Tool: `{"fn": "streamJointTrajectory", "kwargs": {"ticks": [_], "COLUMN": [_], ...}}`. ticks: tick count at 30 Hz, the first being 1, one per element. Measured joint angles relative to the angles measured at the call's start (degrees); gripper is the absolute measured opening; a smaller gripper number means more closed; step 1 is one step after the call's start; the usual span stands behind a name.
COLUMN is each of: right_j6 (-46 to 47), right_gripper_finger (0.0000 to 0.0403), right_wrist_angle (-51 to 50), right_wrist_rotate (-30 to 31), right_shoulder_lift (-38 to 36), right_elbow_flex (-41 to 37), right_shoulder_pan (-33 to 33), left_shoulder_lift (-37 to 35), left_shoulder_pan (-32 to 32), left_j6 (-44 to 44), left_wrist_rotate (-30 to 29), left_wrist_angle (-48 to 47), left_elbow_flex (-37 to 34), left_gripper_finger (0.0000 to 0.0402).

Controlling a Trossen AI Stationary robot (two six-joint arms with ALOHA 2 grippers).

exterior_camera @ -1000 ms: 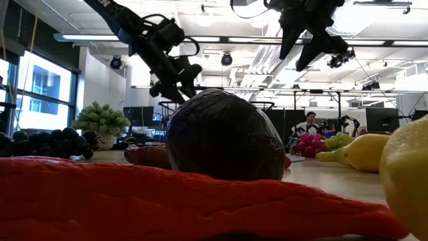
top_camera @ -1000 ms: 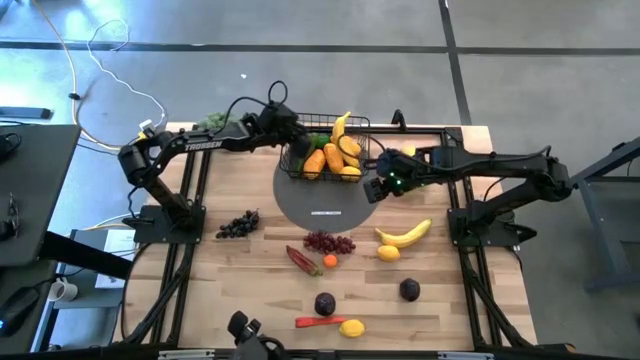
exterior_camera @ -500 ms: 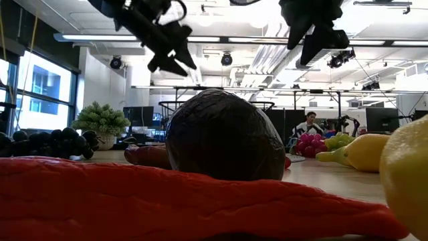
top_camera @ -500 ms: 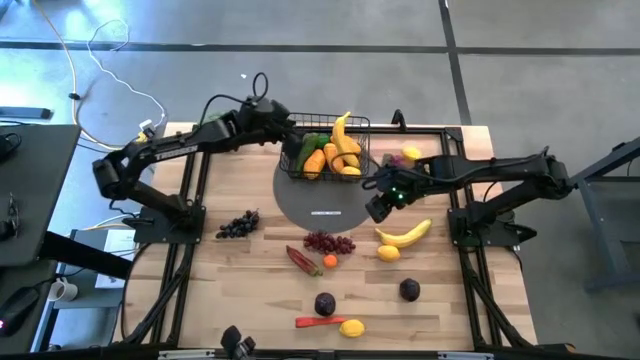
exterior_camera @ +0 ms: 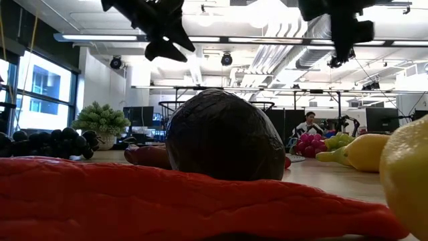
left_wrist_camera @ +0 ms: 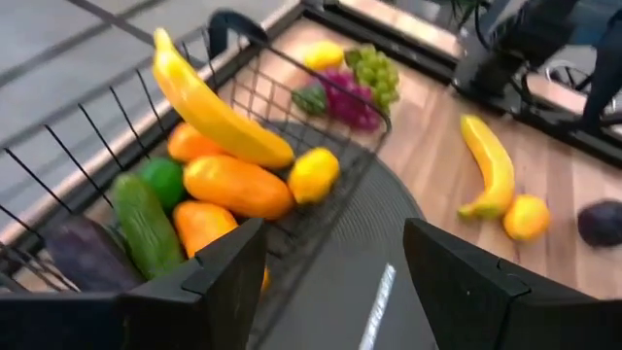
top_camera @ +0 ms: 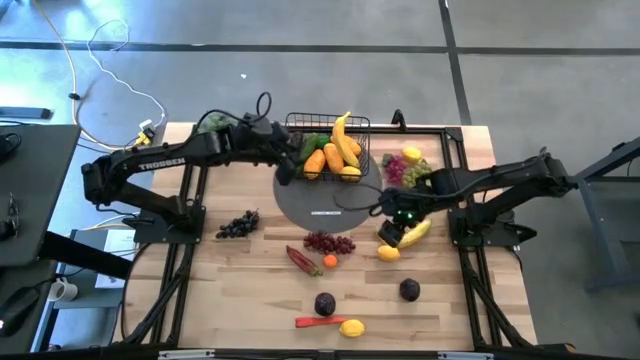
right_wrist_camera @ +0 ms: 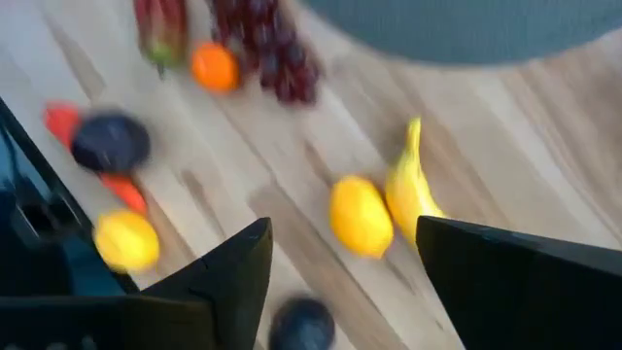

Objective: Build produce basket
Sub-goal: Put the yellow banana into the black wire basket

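The black wire basket (top_camera: pixel 328 150) stands on the far edge of a grey round disc (top_camera: pixel 318 205). It holds a banana (left_wrist_camera: pixel 219 107), orange pieces, a cucumber and a lemon. My left gripper (top_camera: pixel 287 170) hovers open and empty beside the basket's left near corner (left_wrist_camera: pixel 335 248). My right gripper (top_camera: pixel 400 226) hangs open and empty above a loose banana (top_camera: pixel 412 233) and a lemon (top_camera: pixel 388 253), both of which lie on the wood (right_wrist_camera: pixel 340 248). More produce lies loose on the table.
Loose on the wood: dark grapes (top_camera: pixel 237 224), red grapes (top_camera: pixel 328 241), a red pepper (top_camera: pixel 302 260), a small orange (top_camera: pixel 330 262), two plums (top_camera: pixel 325 303) (top_camera: pixel 409 290), a red chilli (top_camera: pixel 318 321), a lemon (top_camera: pixel 351 327). Grapes and a lemon (top_camera: pixel 408 165) lie right of the basket.
My left gripper has drawn back from the basket's left side, rising and coming toward the near edge. My right gripper has swung from beside the basket toward the near edge, turning as it went, and now hangs over the loose banana. The produce has stayed put.
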Motion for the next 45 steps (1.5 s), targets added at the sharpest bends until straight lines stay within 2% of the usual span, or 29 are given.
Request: {"fn": "streamJointTrajectory", "kwargs": {"ticks": [4, 10, 14, 19, 25, 29, 38, 45], "right_j6": [-4.0, -11.7, -17.7, -26.6, -34.0, -37.3, -40.7, -37.9], "right_gripper_finger": [0.0257, 0.0264, 0.0264, 0.0264, 0.0264, 0.0264, 0.0264, 0.0264], "right_wrist_angle": [-5.4, -11.6, -11.0, -7.4, -2.2, 1.2, 10.4, 15.3], "right_wrist_rotate": [-0.2, 3.7, 4.4, 3.3, 3.8, 3.8, 6.3, 9.3], "right_shoulder_lift": [0.3, 0.3, 0.3, 0.3, 0.3, 0.3, 0.3, 0.9], "right_elbow_flex": [0.0, -0.1, -2.4, -7.9, -14.0, -17.9, -26.1, -29.0], "right_shoulder_pan": [2.7, 5.8, 7.3, 10.1, 10.9, 10.9, 10.9, 8.1], "left_shoulder_lift": [0.0, 0.0, -0.3, -2.1, -3.2, -3.1, -3.1, -3.1], "left_shoulder_pan": [-1.9, -4.8, -7.4, -11.4, -16.0, -18.0, -20.0, -20.0], "left_j6": [-2.0, -6.4, -10.0, -11.8, -13.3, -14.0, -16.3, -16.3], "left_wrist_rotate": [-0.1, -0.2, -0.2, -0.3, -5.3, -6.5, -10.0, -10.3], "left_wrist_angle": [-2.4, -3.3, -3.3, -3.3, -3.2, -3.3, -3.3, -3.3], "left_elbow_flex": [0.0, 0.0, 0.0, 0.0, 0.0, 0.0, 0.0, 0.0], "left_gripper_finger": [0.0232, 0.0228, 0.0227, 0.0227, 0.0227, 0.0227, 0.0227, 0.0227]}}
